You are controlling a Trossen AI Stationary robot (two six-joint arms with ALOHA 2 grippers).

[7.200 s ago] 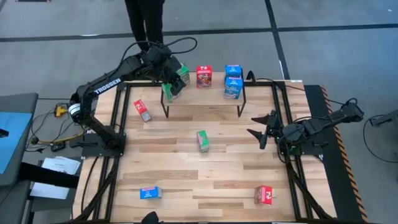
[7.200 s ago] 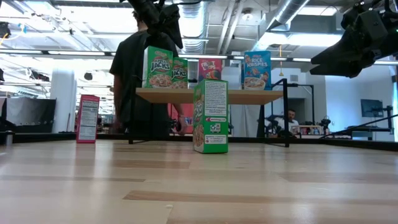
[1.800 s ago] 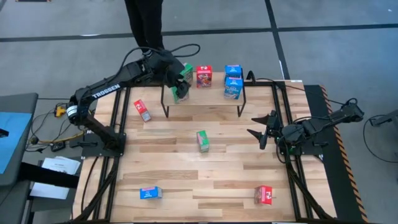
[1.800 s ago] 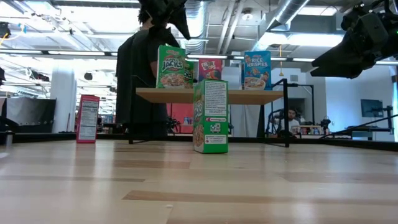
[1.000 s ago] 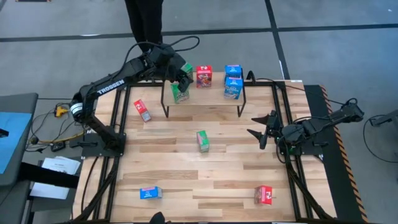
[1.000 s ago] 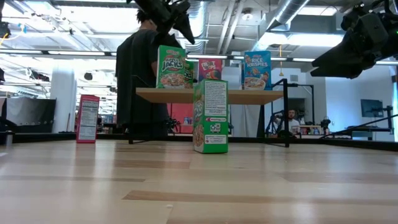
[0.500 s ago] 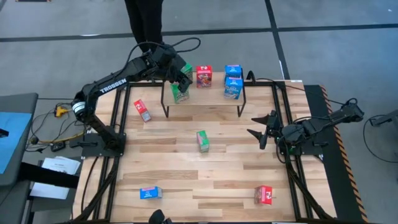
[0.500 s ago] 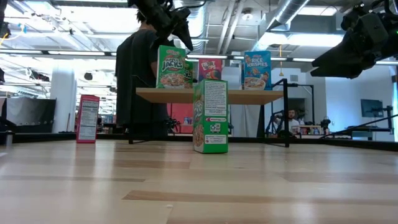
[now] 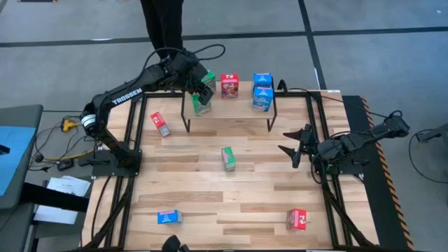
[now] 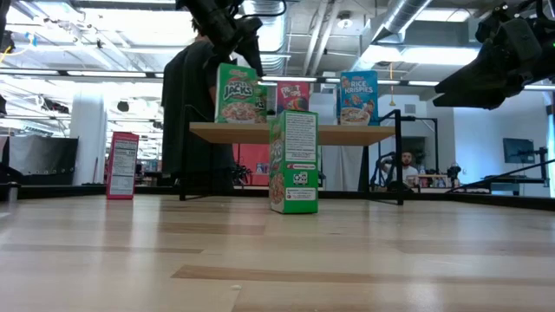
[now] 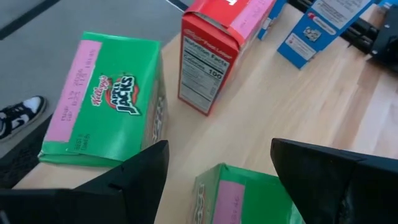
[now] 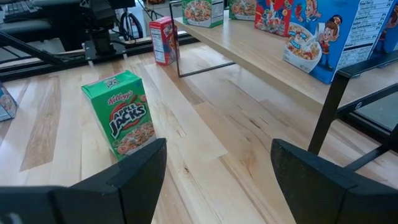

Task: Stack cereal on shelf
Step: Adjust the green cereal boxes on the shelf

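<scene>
Green printed cardboard cereal box (image 9: pixel 228 159), upright mid-counter: likely light, crushable; grip its narrow sides. Left tool (image 9: pixel 204 89) open above low light-wood shelf (image 9: pixel 241 109); right tool (image 9: pixel 295 142) open, idle

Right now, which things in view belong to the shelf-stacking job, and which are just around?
Job:
- shelf holding five cereal boxes
- green box, red box, blue box and second red box on the tabletop
- left gripper, open above the shelf

Around:
- person behind the table
- cables on the floor
</scene>
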